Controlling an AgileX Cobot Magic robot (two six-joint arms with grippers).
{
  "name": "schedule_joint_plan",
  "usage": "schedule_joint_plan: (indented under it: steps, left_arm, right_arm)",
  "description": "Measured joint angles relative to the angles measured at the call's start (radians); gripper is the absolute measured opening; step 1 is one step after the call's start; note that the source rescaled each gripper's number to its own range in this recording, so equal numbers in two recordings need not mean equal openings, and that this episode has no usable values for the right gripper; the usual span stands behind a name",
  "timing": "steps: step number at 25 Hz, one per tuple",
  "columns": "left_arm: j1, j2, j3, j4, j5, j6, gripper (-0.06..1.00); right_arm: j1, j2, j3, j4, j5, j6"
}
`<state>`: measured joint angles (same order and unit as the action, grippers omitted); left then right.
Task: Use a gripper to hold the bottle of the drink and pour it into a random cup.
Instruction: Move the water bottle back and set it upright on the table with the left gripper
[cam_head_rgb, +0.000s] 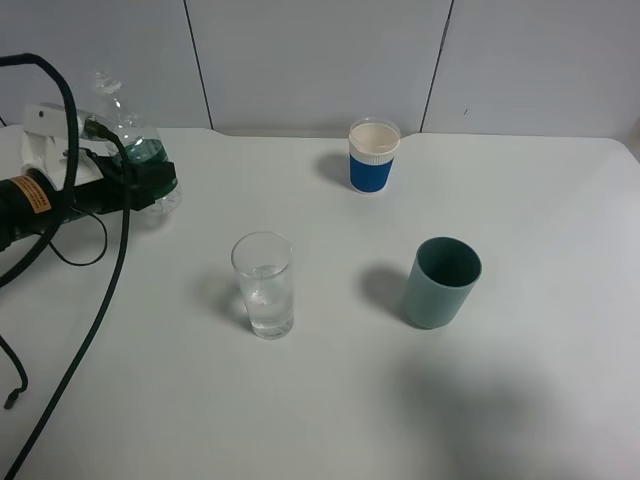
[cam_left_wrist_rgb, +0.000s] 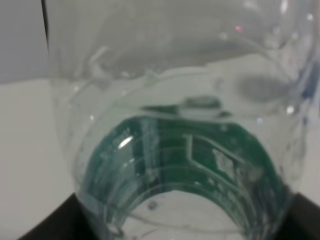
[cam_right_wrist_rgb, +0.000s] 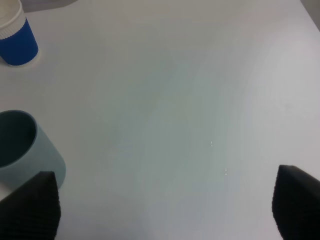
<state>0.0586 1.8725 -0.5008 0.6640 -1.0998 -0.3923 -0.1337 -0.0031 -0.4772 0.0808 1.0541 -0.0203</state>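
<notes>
The bottle of the drink (cam_head_rgb: 133, 135), clear with a green label band, is held tilted just above the far left of the table. My left gripper (cam_head_rgb: 150, 182) is shut on it around its lower body. In the left wrist view the bottle (cam_left_wrist_rgb: 175, 150) fills the frame between the black jaw tips. The cup (cam_head_rgb: 264, 285), a tall clear glass, stands right of and nearer than the bottle, apart from it, with some clear liquid in its lower part. My right gripper (cam_right_wrist_rgb: 165, 205) is open over bare table with nothing between its fingers; the exterior high view does not show it.
A blue cup with a white rim (cam_head_rgb: 373, 156) stands at the back middle, also the blue cup (cam_right_wrist_rgb: 17, 35). A teal cup (cam_head_rgb: 441, 282) stands right of the glass, seen as the teal cup (cam_right_wrist_rgb: 22, 147) near my right gripper. A black cable (cam_head_rgb: 90, 300) trails over the table's left side.
</notes>
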Motion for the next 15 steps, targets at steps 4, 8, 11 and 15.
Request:
schedule_joint_plan:
  steps: [4,8,11,15]
  left_arm:
    - [0.000,0.051,0.000,-0.012,-0.044,0.055,0.00]
    - [0.000,0.107,-0.001,-0.014,-0.098,0.176,0.00]
    - [0.000,0.137,-0.001,-0.015,-0.102,0.215,0.00]
    - [0.000,0.145,-0.001,-0.015,-0.103,0.227,0.00]
  right_arm:
    - [0.000,0.000,0.000,0.000,0.000,0.000]
    - [0.000,0.000,0.000,0.000,0.000,0.000]
    - [0.000,0.000,0.000,0.000,0.000,0.000]
    - [0.000,0.000,0.000,0.000,0.000,0.000]
